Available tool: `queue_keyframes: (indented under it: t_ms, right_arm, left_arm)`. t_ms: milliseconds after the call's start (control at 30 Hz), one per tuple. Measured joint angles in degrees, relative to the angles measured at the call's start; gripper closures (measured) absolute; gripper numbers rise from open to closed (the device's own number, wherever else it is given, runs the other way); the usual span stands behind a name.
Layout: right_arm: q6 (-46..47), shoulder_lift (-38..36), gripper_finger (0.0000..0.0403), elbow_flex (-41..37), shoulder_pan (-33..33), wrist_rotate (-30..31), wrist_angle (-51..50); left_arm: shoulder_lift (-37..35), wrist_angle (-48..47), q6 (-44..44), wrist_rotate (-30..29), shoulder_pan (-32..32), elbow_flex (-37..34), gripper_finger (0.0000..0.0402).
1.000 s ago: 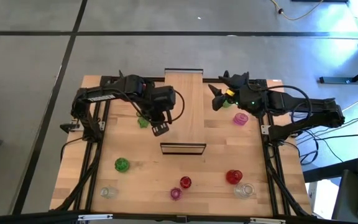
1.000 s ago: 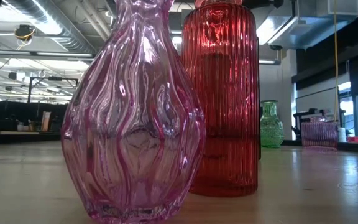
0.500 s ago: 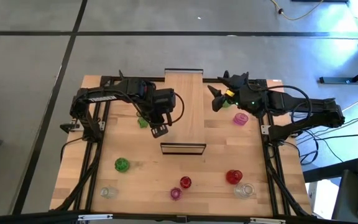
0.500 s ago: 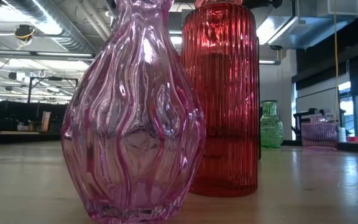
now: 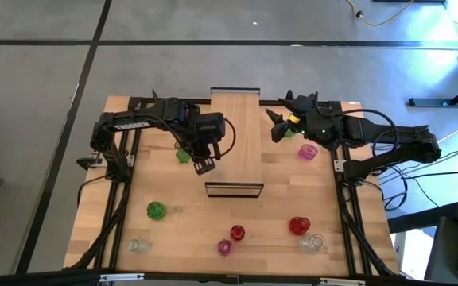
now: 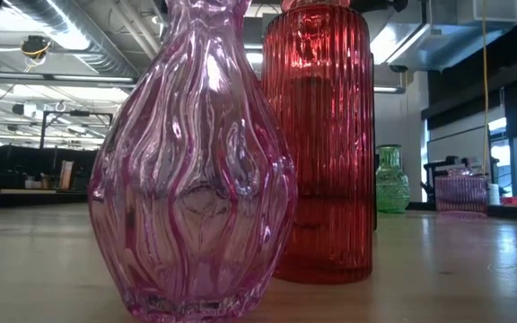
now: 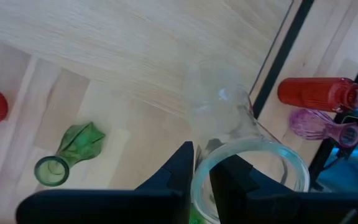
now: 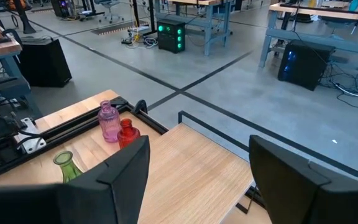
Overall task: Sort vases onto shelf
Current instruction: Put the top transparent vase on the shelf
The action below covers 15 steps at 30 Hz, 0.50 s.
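My left gripper (image 5: 205,164) points down at the left edge of the shelf (image 5: 237,119), shut on a clear vase (image 7: 219,106). The vase's base is down at the shelf's light-wood top (image 7: 135,50); I cannot tell if it rests there. A green vase (image 5: 183,155) stands on the table just left of the gripper. My right gripper (image 5: 277,127) hangs open and raised by the shelf's far right side, with nothing between its fingers (image 8: 129,168). My left gripper holds the clear vase by the rim of its mouth (image 7: 201,163), one finger outside and one inside the mouth. The fingers come from above, pointing steeply down. The vase stays upright below them, body and base toward the shelf top.
On the near part of the table stand a green vase (image 5: 156,210), a clear one (image 5: 137,245), a red one (image 5: 237,233), a pink one (image 5: 225,247), another red (image 5: 299,226) and clear (image 5: 314,243). A pink vase (image 5: 308,151) stands right of the shelf; pink (image 8: 107,121) and red (image 8: 127,134) vases stand left of it.
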Motion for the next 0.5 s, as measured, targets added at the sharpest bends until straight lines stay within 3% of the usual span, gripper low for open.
queue_keyframes:
  t_ms: [500]
  right_arm:
    - [0.0, 0.0, 0.0150, 0.0, 0.0, 0.0, -0.2]
  left_arm:
    - [-1.2, 0.2, -0.4, 1.1, 0.4, 0.1, 0.0356]
